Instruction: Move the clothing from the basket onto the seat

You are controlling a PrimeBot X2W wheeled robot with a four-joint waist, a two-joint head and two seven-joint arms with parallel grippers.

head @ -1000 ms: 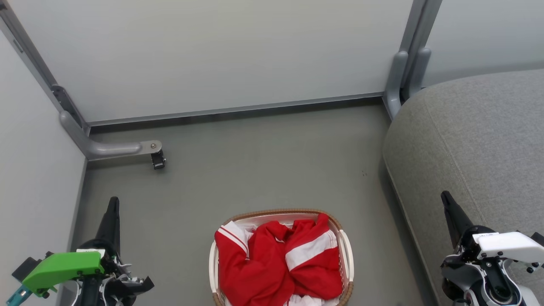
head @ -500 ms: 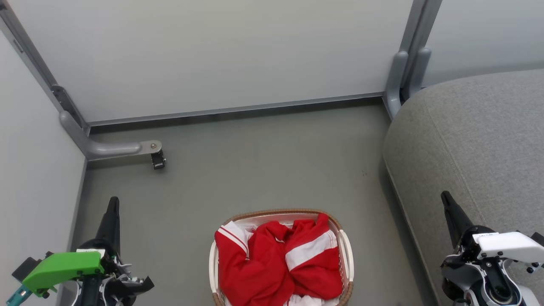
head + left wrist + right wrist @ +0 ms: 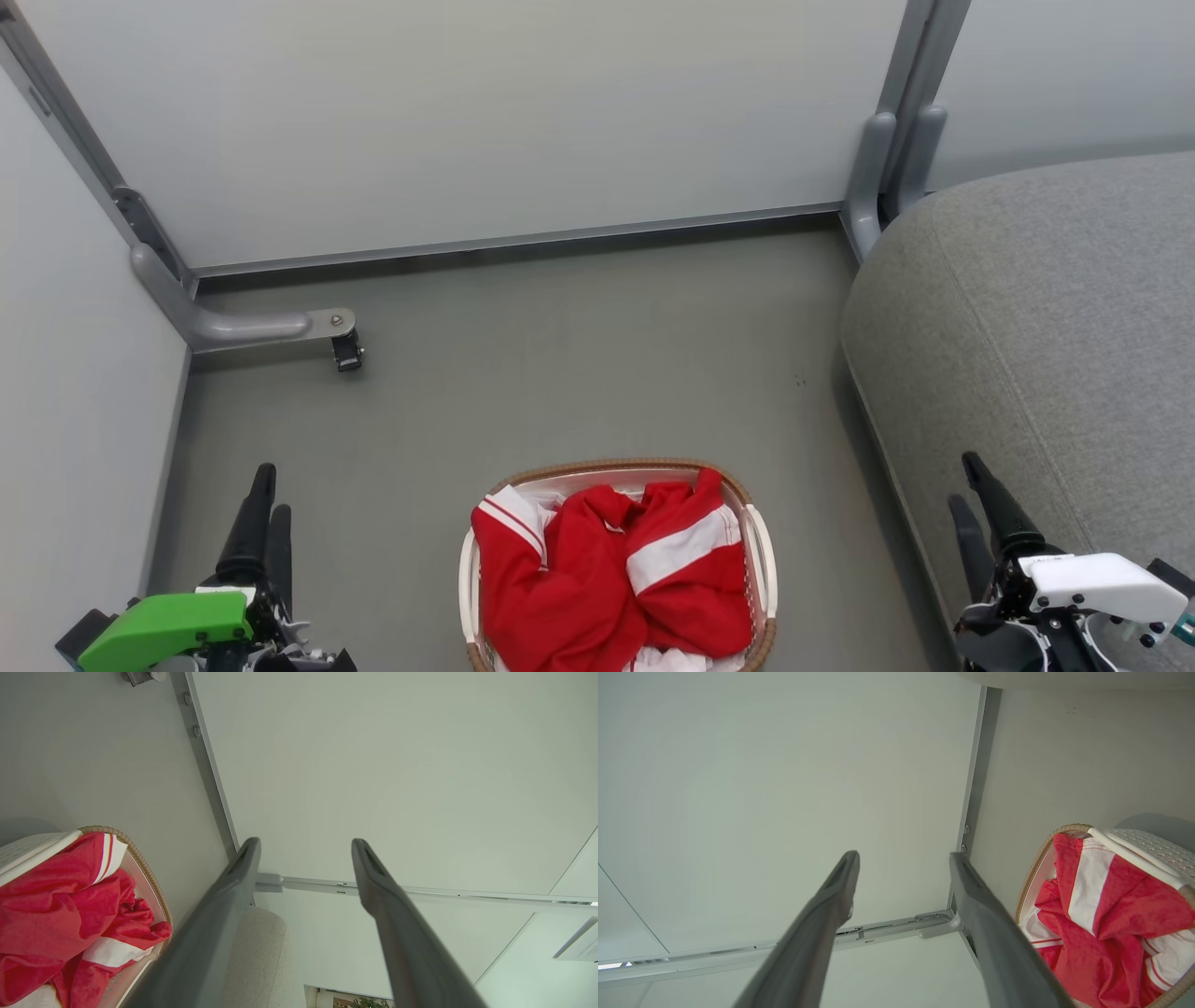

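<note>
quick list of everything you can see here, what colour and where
basket: one, cream-white, brown rim, floor, bottom centre
clothing: one heap, red with white bands, in basket
white cloth: one, white, under the clothing
seat: one, grey, right of basket
panel foot: one, grey metal, floor, far left
partition panels: several, pale grey, behind and left
left pincer: one, dark, green housing, open, lower left
right pincer: one, dark, white housing, open, lower right
</note>
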